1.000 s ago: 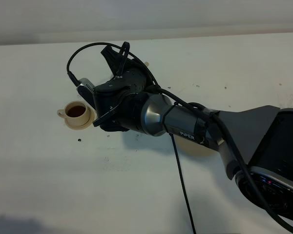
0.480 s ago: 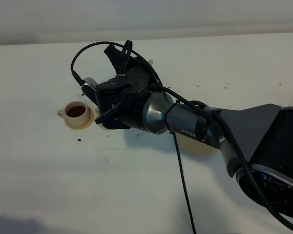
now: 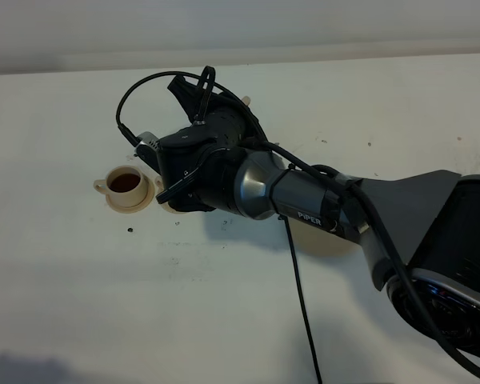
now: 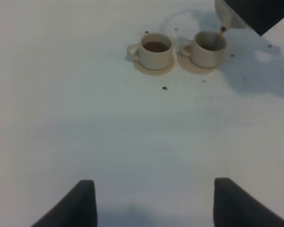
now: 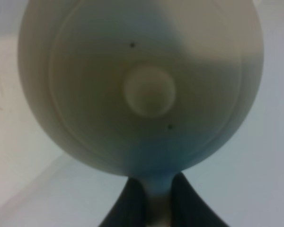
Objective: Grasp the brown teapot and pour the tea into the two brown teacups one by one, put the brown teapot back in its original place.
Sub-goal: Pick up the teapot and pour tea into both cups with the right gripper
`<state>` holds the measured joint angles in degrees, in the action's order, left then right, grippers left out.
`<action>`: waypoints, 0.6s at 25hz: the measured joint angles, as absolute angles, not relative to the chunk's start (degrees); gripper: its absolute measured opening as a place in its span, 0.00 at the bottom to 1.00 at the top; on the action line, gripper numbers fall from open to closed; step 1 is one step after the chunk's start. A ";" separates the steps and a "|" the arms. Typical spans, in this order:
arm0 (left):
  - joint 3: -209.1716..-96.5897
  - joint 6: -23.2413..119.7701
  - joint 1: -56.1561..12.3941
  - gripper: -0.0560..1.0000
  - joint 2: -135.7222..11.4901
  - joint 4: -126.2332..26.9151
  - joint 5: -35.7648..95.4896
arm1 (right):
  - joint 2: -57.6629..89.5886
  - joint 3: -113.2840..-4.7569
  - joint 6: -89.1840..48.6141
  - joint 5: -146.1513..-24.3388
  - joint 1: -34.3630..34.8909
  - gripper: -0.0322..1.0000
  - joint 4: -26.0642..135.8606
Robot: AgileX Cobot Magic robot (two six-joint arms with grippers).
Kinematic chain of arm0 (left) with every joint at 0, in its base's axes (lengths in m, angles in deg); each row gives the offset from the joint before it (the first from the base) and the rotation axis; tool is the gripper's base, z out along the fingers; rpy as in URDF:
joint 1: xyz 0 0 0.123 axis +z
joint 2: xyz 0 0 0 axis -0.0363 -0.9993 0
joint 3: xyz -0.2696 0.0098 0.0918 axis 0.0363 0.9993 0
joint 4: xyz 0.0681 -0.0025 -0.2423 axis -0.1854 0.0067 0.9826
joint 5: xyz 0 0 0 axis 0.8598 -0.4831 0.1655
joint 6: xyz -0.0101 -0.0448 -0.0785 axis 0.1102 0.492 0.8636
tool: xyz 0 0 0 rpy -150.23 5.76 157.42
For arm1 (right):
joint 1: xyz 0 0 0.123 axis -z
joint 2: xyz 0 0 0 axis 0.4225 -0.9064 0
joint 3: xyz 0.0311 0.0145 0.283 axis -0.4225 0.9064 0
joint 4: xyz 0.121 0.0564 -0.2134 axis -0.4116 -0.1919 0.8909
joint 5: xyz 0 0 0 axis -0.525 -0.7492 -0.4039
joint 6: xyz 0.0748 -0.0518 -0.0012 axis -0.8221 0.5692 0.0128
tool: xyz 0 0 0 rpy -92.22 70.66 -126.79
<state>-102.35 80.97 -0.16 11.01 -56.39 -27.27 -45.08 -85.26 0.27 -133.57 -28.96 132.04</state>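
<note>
Overhead, the right arm (image 3: 288, 196) has crept slightly off the filled teacup (image 3: 126, 186), so pouring has probably passed to its neighbour; its load is hidden. Left wrist: the left pincer (image 4: 154, 208) hangs apart, empty, while the brown teapot (image 4: 223, 15), held aloft, tips a thin stream into the second teacup (image 4: 208, 47). Right wrist: the right pincer (image 5: 157, 203) is clamped on the brown teapot's handle; body smooth, pale tan, round-knobbed lid (image 5: 149, 91).
</note>
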 joint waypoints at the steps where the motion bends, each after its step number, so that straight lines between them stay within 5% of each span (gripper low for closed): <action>1: -102.35 80.97 -0.16 0.54 11.01 -56.39 -27.27 | -45.08 -85.26 0.42 -133.49 -28.96 0.12 132.22; 15: -102.35 80.97 -0.16 0.54 11.01 -56.39 -27.27 | -45.08 -85.26 2.64 -129.73 -28.96 0.12 136.13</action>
<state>-102.35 80.97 -0.16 11.01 -56.39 -27.27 -45.08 -85.26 2.64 -129.73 -28.96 136.13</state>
